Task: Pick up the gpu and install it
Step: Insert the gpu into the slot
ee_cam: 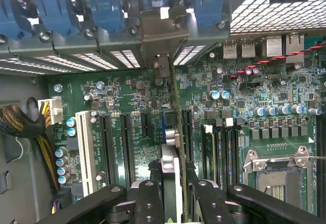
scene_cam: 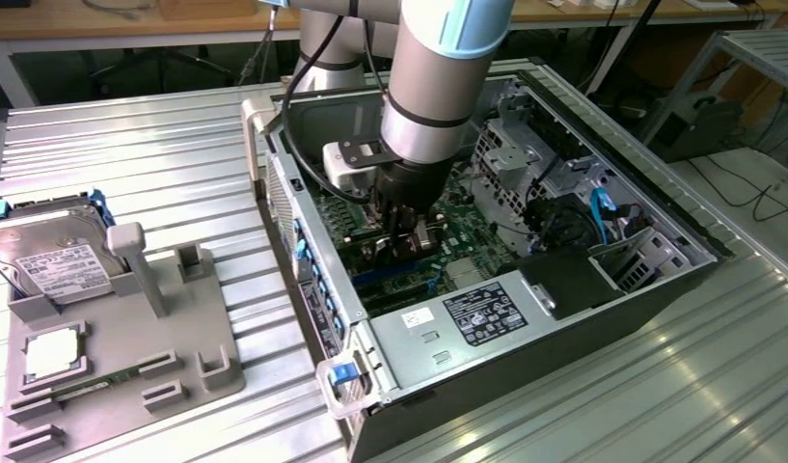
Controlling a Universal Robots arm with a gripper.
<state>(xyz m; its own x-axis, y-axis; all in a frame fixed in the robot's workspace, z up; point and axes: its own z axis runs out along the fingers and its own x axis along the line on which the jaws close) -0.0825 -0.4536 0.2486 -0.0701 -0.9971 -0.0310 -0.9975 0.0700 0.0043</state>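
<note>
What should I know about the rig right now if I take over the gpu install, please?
The gripper is shut on the gpu, inside the open computer case.
The gpu is held upright, edge-on over the motherboard slots, its bracket at the rear slot opening.
Done: pickup and carry into the case.
Left: full seating cannot be confirmed; the card is not yet released.

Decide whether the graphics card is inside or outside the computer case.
Inside: the graphics card stands on edge over the motherboard, clamped in the gripper.
</note>
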